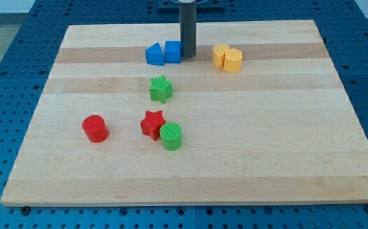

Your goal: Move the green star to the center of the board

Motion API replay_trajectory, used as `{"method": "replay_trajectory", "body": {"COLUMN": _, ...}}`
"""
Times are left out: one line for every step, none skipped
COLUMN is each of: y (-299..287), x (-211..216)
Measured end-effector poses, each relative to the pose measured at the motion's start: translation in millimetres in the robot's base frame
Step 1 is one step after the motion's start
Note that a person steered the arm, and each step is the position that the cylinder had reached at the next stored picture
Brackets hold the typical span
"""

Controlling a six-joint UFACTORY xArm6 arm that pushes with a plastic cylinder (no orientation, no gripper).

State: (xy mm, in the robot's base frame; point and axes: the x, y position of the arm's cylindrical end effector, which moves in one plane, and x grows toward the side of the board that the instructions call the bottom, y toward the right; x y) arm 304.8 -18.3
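The green star (161,88) lies on the wooden board (266,140), left of its middle and a little toward the view's top. My tip (187,55) stands near the view's top, right beside the blue cube (173,51) on its right side. It is above and to the right of the green star, well apart from it.
A blue triangular block (153,55) touches the blue cube's left side. Two yellow blocks (227,57) sit to the right of my tip. A red star (152,124) touches a green cylinder (171,136) below the green star. A red cylinder (95,128) lies at the left.
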Motion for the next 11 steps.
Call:
{"method": "replay_trajectory", "body": {"y": -30, "x": 20}}
{"method": "replay_trajectory", "body": {"y": -67, "x": 39}}
{"method": "replay_trajectory", "body": {"y": -77, "x": 48}}
{"method": "replay_trajectory", "body": {"y": -76, "x": 66}}
{"method": "replay_trajectory", "body": {"y": -76, "x": 78}}
{"method": "replay_trajectory", "body": {"y": -68, "x": 111}}
{"method": "replay_trajectory", "body": {"y": -32, "x": 115}}
{"method": "replay_trajectory", "body": {"y": 18, "x": 85}}
{"method": "replay_trajectory", "body": {"y": 32, "x": 79}}
{"method": "replay_trajectory", "body": {"y": 32, "x": 80}}
{"method": "replay_trajectory", "body": {"y": 50, "x": 99}}
